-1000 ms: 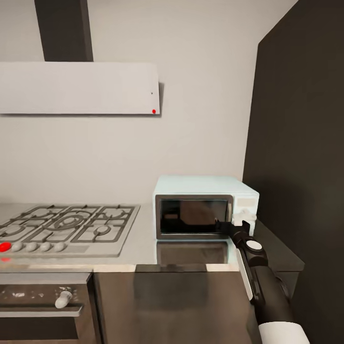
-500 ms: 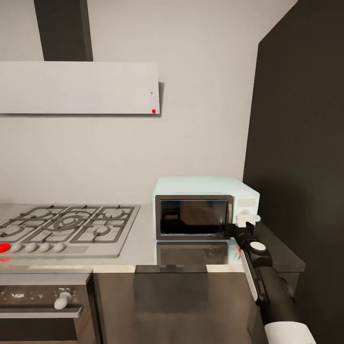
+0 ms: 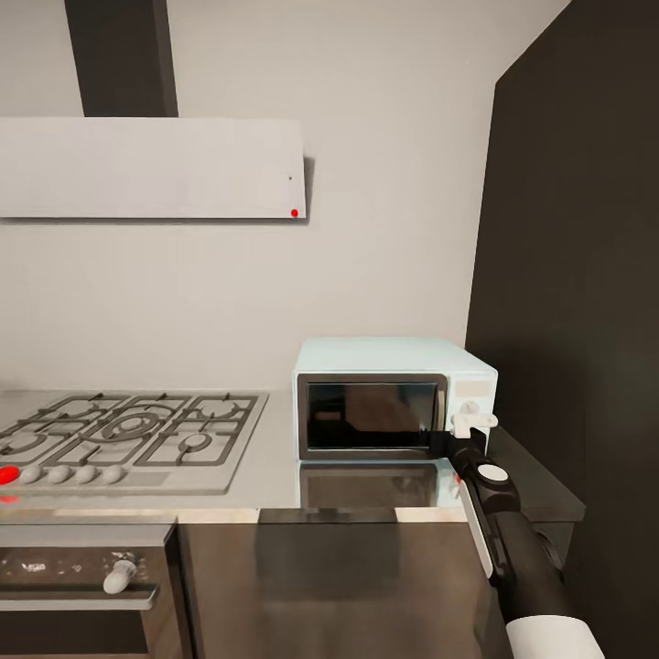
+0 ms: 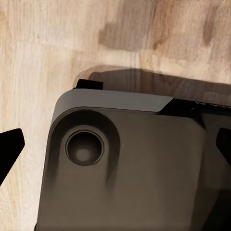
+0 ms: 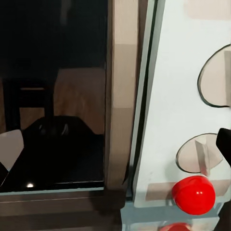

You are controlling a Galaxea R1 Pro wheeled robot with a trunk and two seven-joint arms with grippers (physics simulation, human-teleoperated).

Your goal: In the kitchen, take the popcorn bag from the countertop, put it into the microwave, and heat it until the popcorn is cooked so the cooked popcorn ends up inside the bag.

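The pale mint-blue microwave (image 3: 394, 400) stands on the grey countertop (image 3: 275, 476) with its dark glass door (image 5: 57, 96) shut. My right gripper (image 3: 456, 439) hovers just in front of the white knob panel (image 3: 469, 403), low on its right side. In the right wrist view its fingers stand wide apart, open and empty (image 5: 118, 149), facing the door's edge, two round knobs (image 5: 199, 154) and a red button (image 5: 193, 195). The left gripper (image 4: 115, 147) is open too, hanging over my dark base. The popcorn bag and popcorn are out of view behind the dark glass or elsewhere.
A gas hob (image 3: 128, 435) with a red-lit knob lies left of the microwave, under a white hood (image 3: 151, 167). A tall dark cabinet (image 3: 577, 275) walls off the right side. A built-in oven (image 3: 82, 586) sits below the hob. Wooden floor (image 4: 48, 57) lies beneath the base.
My right gripper has slid right, from the door's lower right corner to the knob panel. The door now sits flush with the microwave. The camera has not moved.
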